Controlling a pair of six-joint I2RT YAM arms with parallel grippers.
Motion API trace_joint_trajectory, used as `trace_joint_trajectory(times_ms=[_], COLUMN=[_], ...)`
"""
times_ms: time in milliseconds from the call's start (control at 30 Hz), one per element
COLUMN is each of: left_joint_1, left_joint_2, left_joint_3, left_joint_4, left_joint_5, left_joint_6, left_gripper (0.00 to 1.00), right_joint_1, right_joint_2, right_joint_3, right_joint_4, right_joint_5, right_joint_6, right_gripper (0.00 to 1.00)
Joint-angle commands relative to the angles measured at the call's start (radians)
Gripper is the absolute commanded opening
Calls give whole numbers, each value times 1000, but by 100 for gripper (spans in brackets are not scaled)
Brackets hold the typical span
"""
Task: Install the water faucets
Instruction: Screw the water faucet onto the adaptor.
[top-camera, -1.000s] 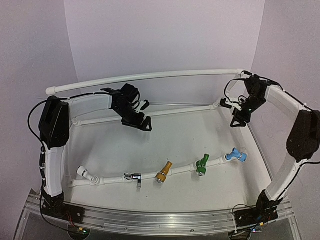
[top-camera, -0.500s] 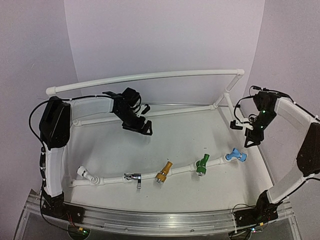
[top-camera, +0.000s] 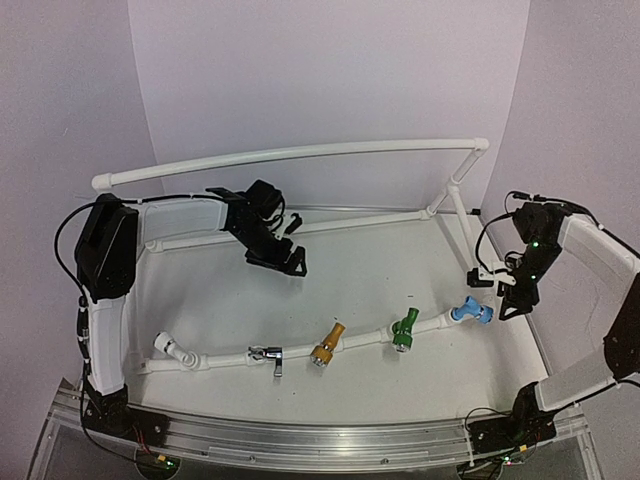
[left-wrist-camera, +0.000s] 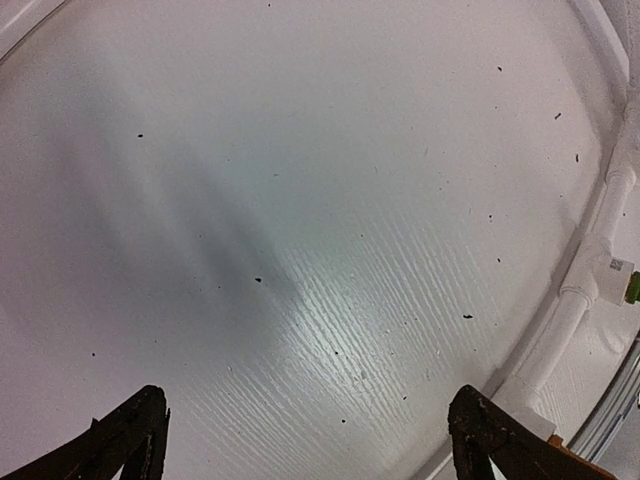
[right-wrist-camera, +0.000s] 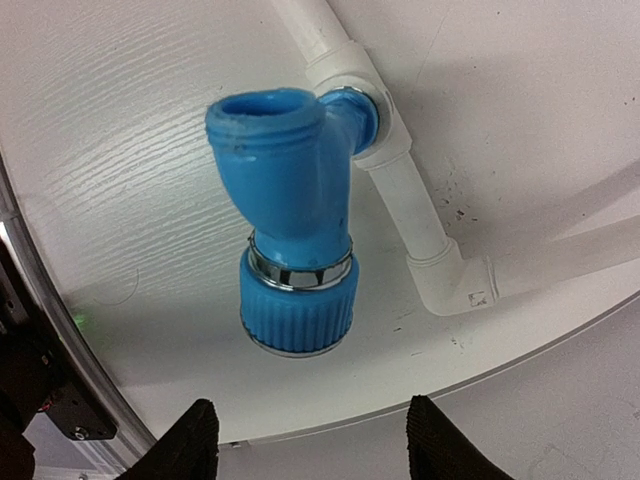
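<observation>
Blue faucet (right-wrist-camera: 295, 240) at twelve o'clock of the right gripper (right-wrist-camera: 312, 418), we judge, explains its parted jaws; left gripper (left-wrist-camera: 308, 405) gapes empty.

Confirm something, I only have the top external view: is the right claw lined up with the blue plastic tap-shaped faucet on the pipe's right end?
Observer: Yes; the right wrist view shows the blue plastic faucet centred ahead of the open right claw, untouched.
Operator: Is it seated?
Observer: Its stem enters the white plastic tee fitting; thread depth is hidden.
Operator: And the left claw?
Observer: Open over the bare white tabletop, holding nothing.
</observation>
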Motion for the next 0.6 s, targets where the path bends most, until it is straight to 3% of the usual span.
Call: trace_joint_trajectory(times_ms=[0, 200, 567], left_joint_1=[-5, -5, -5], left_joint_2=[-61, -66, -62], left_joint_3=[-7, -19, -26], left_joint_4=[30, 49, 58], left_joint_5=[-20, -21, -22], left_joint_6=[-11, -26, -26], left_gripper=[97, 97, 97], right_joint_1=[1, 1, 44], right_joint_2=[-35, -9, -26], right_joint_3=[-51, -105, -126], right_joint_4=[-35, 35, -3], right_joint_5=[-6, 0, -60], right_joint_6=[-80, -55, -56], right_gripper=[62, 62, 55])
